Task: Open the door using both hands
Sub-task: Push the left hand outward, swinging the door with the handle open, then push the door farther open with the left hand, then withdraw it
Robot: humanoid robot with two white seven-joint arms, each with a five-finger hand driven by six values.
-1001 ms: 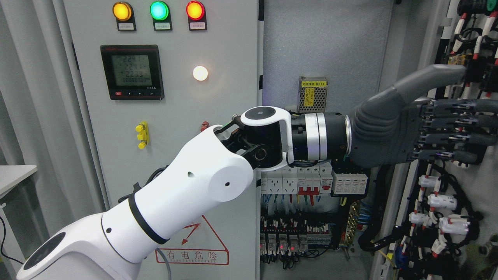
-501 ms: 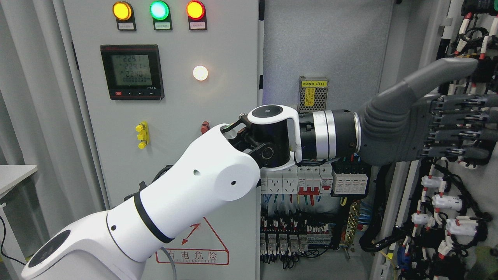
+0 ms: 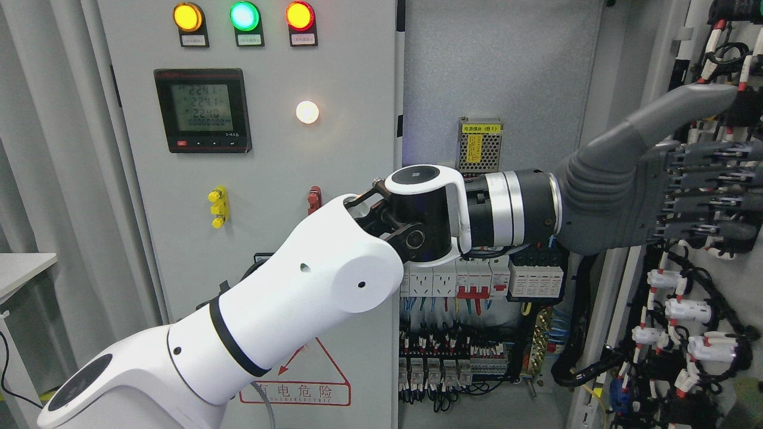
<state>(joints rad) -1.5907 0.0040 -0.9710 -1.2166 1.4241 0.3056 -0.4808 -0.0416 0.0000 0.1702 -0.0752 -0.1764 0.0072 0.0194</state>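
The cabinet's right door (image 3: 685,310) stands swung open at the right edge, its inner face covered with wiring and white connectors. My left arm (image 3: 310,298) comes in from the lower left and reaches across the cabinet opening. Its grey left hand (image 3: 709,173) lies flat against the door's inner face, fingers (image 3: 715,196) stretched straight to the right and running off the picture, thumb (image 3: 685,104) raised. It holds nothing. The right arm does not show.
The closed left door panel (image 3: 280,196) carries three indicator lamps (image 3: 244,16), a meter display (image 3: 202,110), a lit white lamp (image 3: 307,112) and a red warning triangle. The open cabinet interior (image 3: 477,333) shows breakers and wiring. A table corner (image 3: 24,268) sits at the left.
My left arm has pushed further right and slightly up. The hand moved toward the right edge, and the door's wiring shifted right with it.
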